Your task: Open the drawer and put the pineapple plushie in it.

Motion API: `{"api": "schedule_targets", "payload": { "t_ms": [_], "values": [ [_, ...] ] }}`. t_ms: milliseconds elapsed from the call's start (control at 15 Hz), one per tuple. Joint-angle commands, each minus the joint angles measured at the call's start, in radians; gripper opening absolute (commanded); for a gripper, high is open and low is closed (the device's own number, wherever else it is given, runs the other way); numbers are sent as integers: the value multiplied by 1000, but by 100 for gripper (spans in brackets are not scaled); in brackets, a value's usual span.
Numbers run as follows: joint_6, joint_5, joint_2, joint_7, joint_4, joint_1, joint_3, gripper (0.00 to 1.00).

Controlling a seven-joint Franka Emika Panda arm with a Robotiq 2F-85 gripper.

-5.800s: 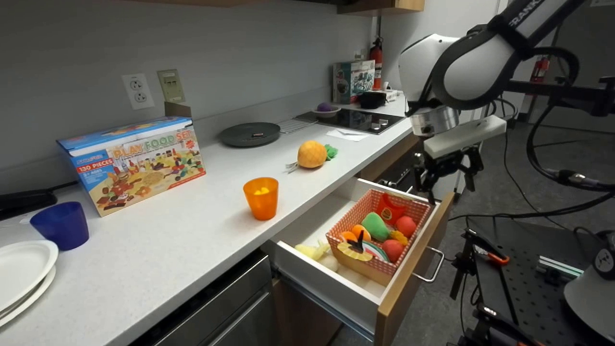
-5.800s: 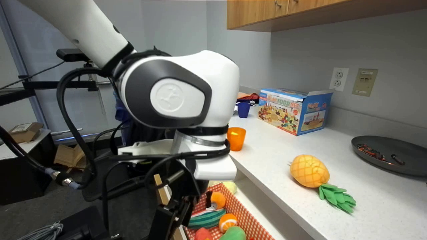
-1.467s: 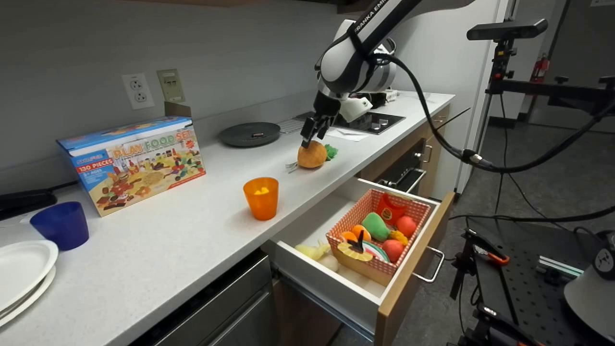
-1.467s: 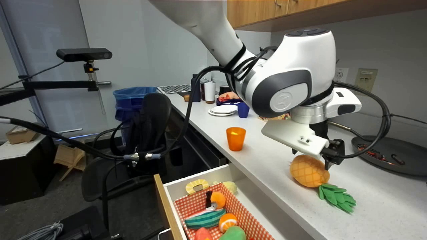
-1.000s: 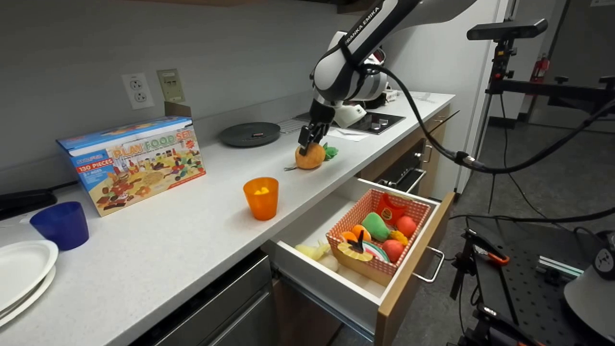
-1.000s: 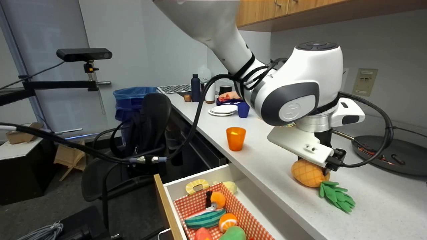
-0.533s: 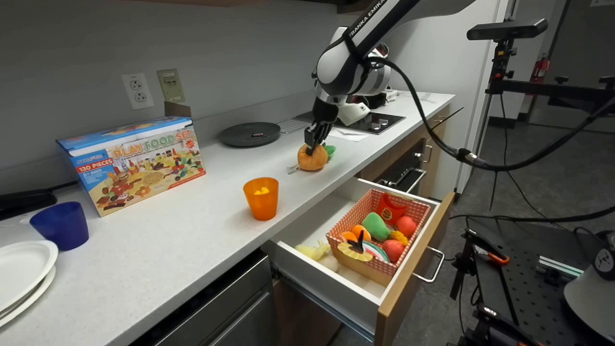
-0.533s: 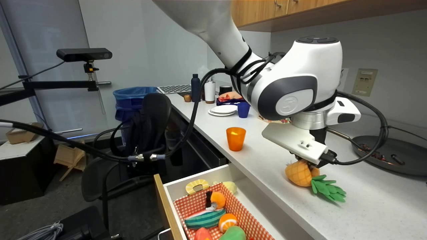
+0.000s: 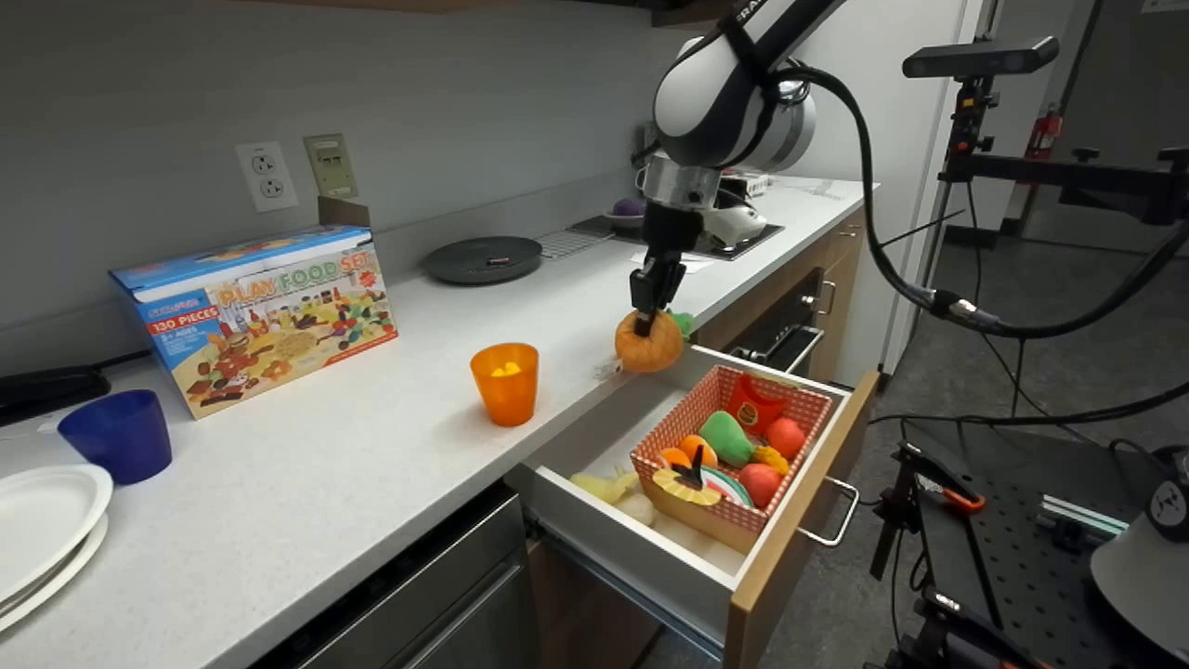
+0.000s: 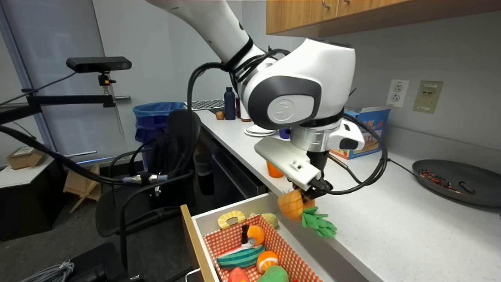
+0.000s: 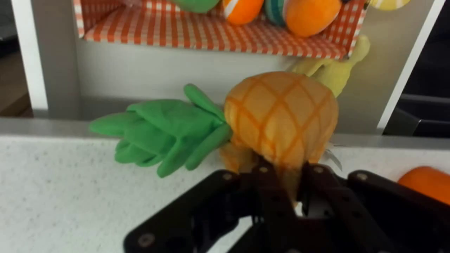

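The pineapple plushie (image 9: 648, 347), yellow-orange with green leaves, is pinched at its upper side in my gripper (image 11: 290, 169). In the wrist view the cloth of the plushie (image 11: 281, 109) bunches up between the black fingers, and its leaves point left. Both exterior views show the plushie (image 10: 290, 205) raised at the counter's front edge, partly above the back of the drawer. Pulled out below the counter, the drawer (image 9: 641, 557) has a wood front and pale inside. A strip of its floor (image 11: 168, 70) shows between the counter edge and a basket.
Inside the drawer stands a red checkered basket (image 10: 287, 252) of toy fruit, with yellow toys (image 9: 606, 485) beside it. On the counter are an orange cup (image 9: 506, 390), a play food box (image 9: 279, 321) and a dark pan (image 10: 469, 182). The counter edge (image 11: 52, 128) borders the drawer.
My gripper went from the drawer to the plushie on the counter and closed on it. Over the last half second the plushie has come up and across toward the drawer. The drawer has stayed put.
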Motion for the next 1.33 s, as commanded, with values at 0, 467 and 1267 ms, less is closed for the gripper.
{"api": "schedule_targets", "payload": {
  "t_ms": [0,467,1267],
  "values": [
    [-44,51,-111,-12,-152,47,-37,4],
    [-4,75,-116,-13,-286,84,-91,4],
    [217,-1,-8,13,-277,89,-103,49]
  ]
}}
